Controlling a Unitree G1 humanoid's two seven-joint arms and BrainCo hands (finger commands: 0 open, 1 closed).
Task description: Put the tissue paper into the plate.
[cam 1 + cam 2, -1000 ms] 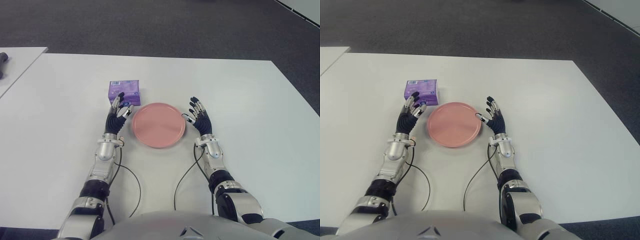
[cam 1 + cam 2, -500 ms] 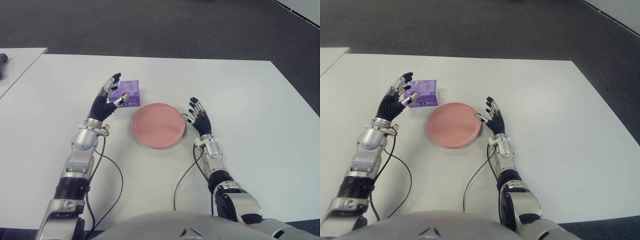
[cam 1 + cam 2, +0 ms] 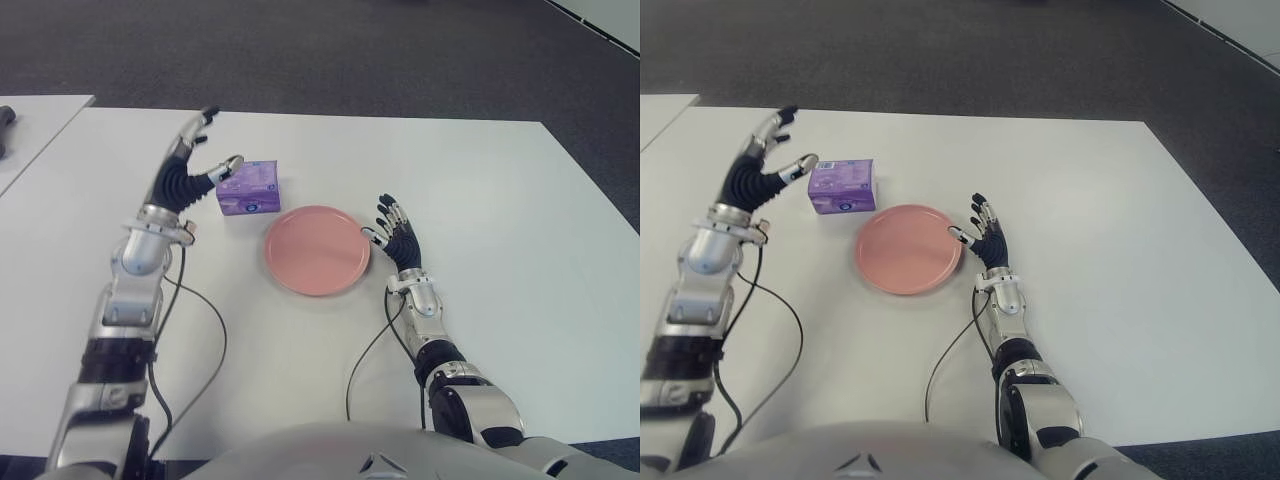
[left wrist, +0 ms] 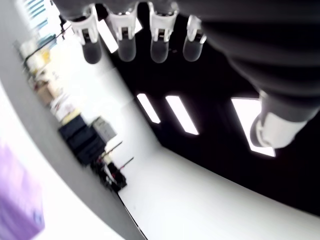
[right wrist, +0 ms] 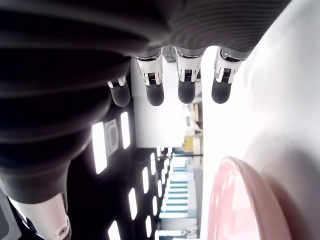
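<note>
Purple tissue pack [image 3: 248, 187] beside pink plate [image 3: 317, 250], open left hand [image 3: 192, 160] alongside.

Purple tissue pack [image 3: 248, 187], pink plate [image 3: 316, 250], white table [image 3: 480, 200].

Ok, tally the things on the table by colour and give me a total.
Purple: 1, the tissue pack
Pink: 1, the plate
Total: 2 things on the white table
</note>
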